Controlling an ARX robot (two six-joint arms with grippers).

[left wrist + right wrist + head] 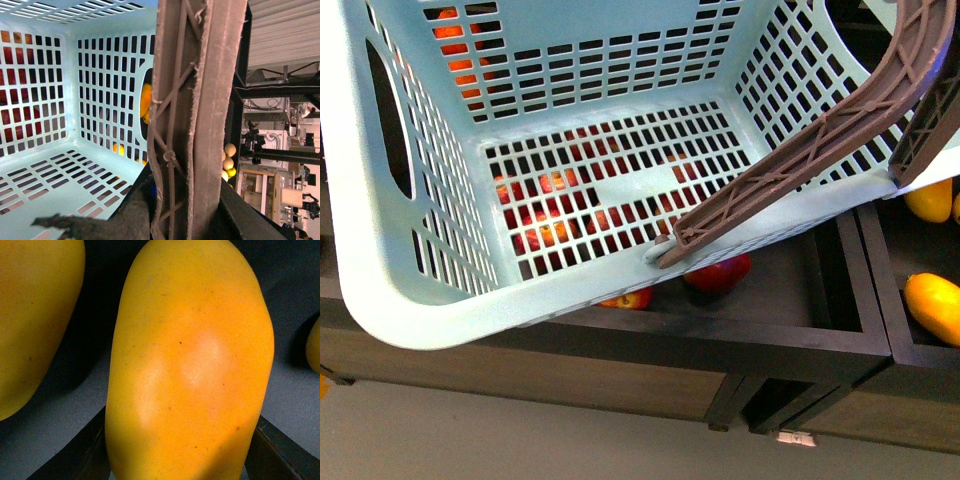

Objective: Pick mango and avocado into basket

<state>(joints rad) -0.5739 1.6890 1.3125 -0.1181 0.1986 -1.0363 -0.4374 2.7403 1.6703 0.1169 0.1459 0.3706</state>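
0/2 in, basket [420,300] empty | mangoes [935,305] at its 3 o'clock | right gripper [182,452] astride 1 mango [190,370], closure cannot tell | left gripper: cannot tell | avocado unseen

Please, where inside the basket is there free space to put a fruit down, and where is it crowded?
The basket floor in view is bare between the slotted walls. Only the brown handle crosses above its near right corner. Crowded: the shelf bins below, with red apples and mangoes.
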